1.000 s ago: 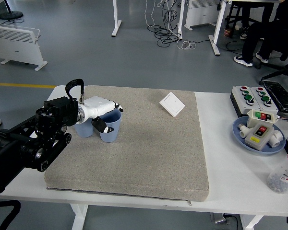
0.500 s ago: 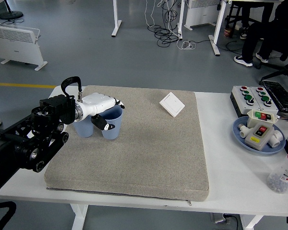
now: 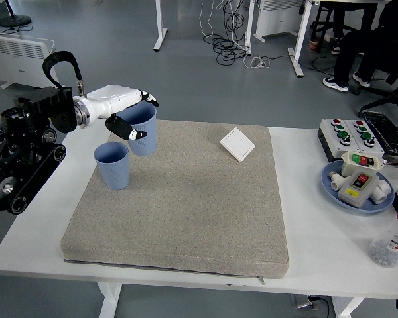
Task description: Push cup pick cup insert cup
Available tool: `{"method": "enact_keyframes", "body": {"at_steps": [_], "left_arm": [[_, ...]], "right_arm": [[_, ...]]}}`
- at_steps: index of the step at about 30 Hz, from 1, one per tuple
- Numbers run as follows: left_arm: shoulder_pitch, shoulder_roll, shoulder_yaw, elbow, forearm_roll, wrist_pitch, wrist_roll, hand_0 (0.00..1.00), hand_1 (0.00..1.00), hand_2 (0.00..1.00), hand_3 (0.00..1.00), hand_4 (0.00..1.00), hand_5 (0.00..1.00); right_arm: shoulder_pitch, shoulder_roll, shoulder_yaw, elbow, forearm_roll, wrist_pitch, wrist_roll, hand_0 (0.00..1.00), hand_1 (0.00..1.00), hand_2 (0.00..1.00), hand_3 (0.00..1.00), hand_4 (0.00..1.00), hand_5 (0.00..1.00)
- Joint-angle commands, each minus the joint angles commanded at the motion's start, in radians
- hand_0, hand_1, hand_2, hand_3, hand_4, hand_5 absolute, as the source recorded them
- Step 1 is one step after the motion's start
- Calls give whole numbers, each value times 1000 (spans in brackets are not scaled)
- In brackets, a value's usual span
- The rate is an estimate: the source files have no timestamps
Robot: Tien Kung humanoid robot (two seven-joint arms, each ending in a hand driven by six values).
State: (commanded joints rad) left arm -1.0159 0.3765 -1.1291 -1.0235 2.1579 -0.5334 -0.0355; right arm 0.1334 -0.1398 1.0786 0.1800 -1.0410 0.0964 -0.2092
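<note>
My left hand point(image 3: 127, 114) is pinched on the rim of a blue cup point(image 3: 142, 130), thumb on the outside and fingers over the top, holding it in the air above the far left corner of the grey mat point(image 3: 186, 199), mouth up and its long axis close to vertical. A second blue cup point(image 3: 113, 165) stands upright on the mat just below and to the left of it, the two apart. My hand covers part of the held cup's rim, so I cannot see inside it, and my right hand is out of view.
</note>
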Motion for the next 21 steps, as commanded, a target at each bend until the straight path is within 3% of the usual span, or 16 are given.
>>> {"method": "enact_keyframes", "body": {"at_steps": [8, 21], "left_arm": [[-7, 32, -50, 38, 20, -17, 8, 481, 438, 431, 441, 445, 2], [6, 8, -65, 180, 71, 11, -12, 482, 441, 432, 441, 456, 2]], "right_arm": [[-3, -1, 0, 0, 1, 0, -1, 774, 677, 675, 568, 129, 470], [-6, 1, 0, 0, 0, -1, 0, 774, 678, 675, 568, 131, 471]]}}
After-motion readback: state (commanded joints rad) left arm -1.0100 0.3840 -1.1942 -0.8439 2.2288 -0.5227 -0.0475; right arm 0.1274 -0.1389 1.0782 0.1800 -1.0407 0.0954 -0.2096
